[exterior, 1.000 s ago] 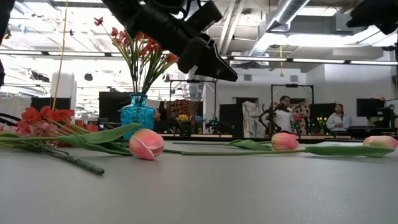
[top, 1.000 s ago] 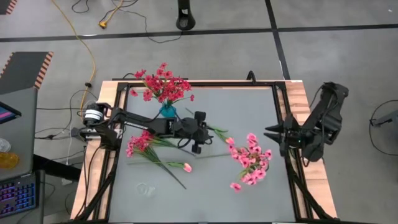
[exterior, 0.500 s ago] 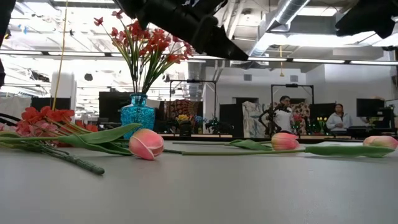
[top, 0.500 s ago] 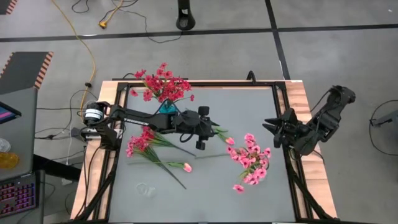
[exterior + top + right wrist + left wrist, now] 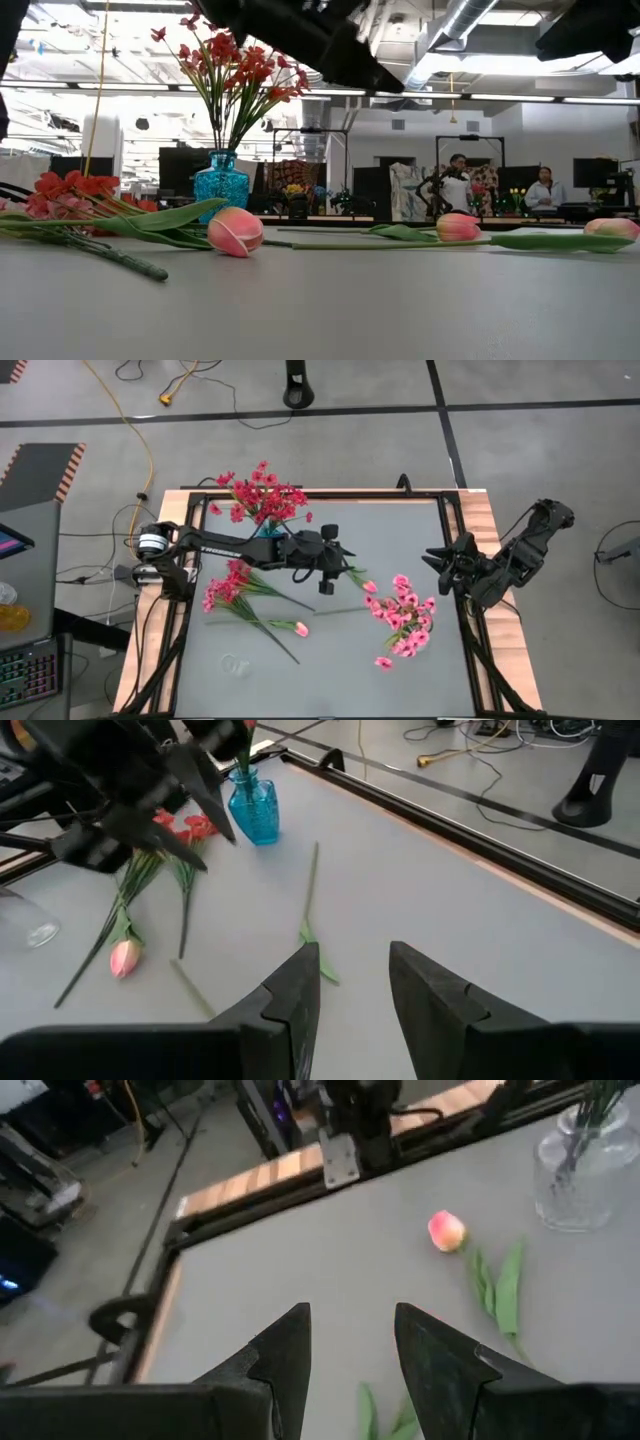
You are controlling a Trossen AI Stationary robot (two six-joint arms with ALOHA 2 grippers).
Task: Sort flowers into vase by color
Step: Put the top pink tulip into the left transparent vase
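Observation:
My left gripper (image 5: 343, 557) (image 5: 350, 1335) hangs open above the table's middle, just right of the blue vase (image 5: 268, 534) (image 5: 222, 180) that holds red flowers (image 5: 260, 497). A tulip bud (image 5: 368, 586) (image 5: 447, 1230) lies on the table ahead of it. A clear vase (image 5: 588, 1165) with pink flowers (image 5: 405, 615) stands to the right. Loose red sprigs (image 5: 230, 586) and another tulip bud (image 5: 300, 628) (image 5: 124, 958) lie flat on the left half. My right gripper (image 5: 430, 558) (image 5: 355, 975) waits open at the table's right edge.
A black frame (image 5: 452, 550) rims the table, with wooden boards outside it. A bare green stem (image 5: 310, 885) lies near the middle. A third tulip bud (image 5: 612, 228) shows at the right in the low view. People stand far off in the room behind. The near edge of the tabletop (image 5: 330, 680) is bare.
My left gripper has risen and swung from near the loose sprigs toward the table's far side and right, still showing near the top of the low view. My right arm has drawn its elbow back, and its gripper has shifted slightly toward the far edge. The flowers have stayed put.

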